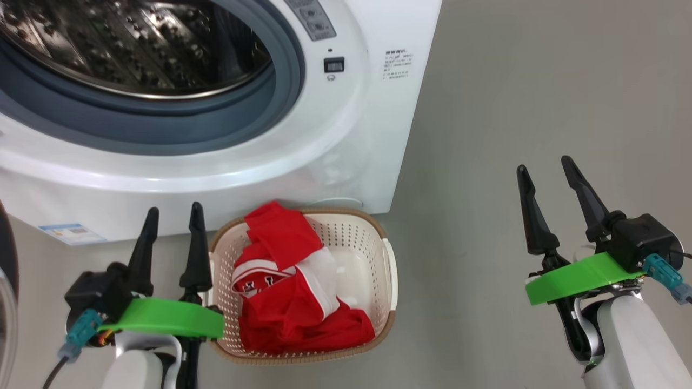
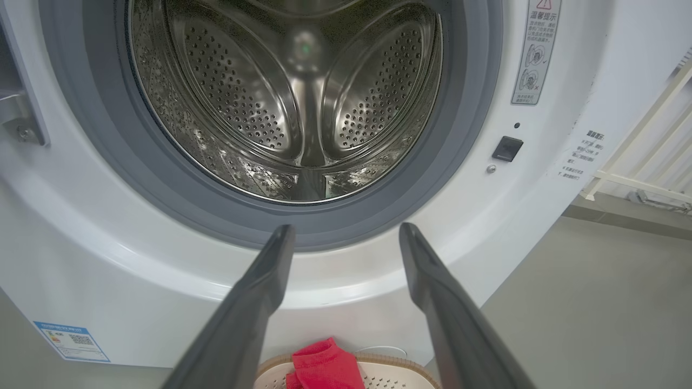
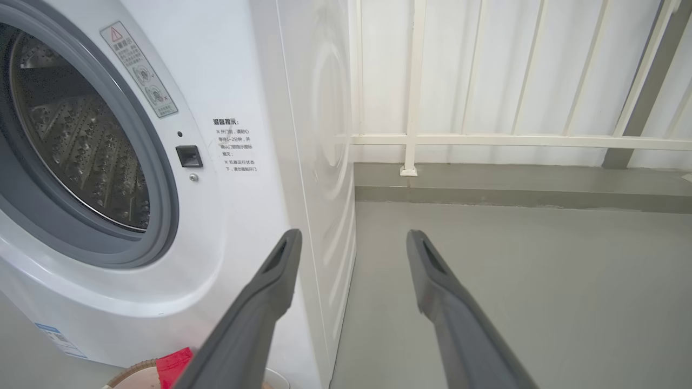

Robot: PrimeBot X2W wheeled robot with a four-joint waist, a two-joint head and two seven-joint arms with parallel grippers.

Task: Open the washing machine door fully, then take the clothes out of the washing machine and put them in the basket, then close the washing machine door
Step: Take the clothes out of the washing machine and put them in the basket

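door: the washing machine door (image 1: 6,243) just peeks in as a dark curved rim off the outer side of the left gripper, so it's swung open, but I can't tell how far round it goes
left gripper (image 1: 174,209): fingers spread, nothing in them, hanging just beside the basket's near corner, tips aimed at the machine front below the opening
drum (image 2: 303,108): ahead of and above the left fingers, bare perforated steel, no fabric that I can spot
step: looks to me like the unloading is done and shutting the door is what's left
next move: I reckon the left gripper has to go out to its own outer side, get behind the door rim and push it round till it meets the catch (image 2: 507,148) on the far side of the opening
edges: the grey gasket (image 1: 216,124) lip and the white washing machine (image 1: 346,135) front sit close ahead of the left fingertips, so not much room forward
clothes (image 1: 292,292): red heap just to the inner side of the left gripper, inside the basket, one corner poking over the rim toward the machine
basket (image 1: 357,237): on the floor right up against the machine's base, much nearer the left gripper; the raised red corner might brush the closing door, hard to say
floor (image 1: 486,162): bare and open from the basket across to the right gripper
right gripper (image 1: 544,165): fingers spread, empty, well apart from the basket, past the machine's corner, with a white railing (image 3: 486,140) far ahead of it
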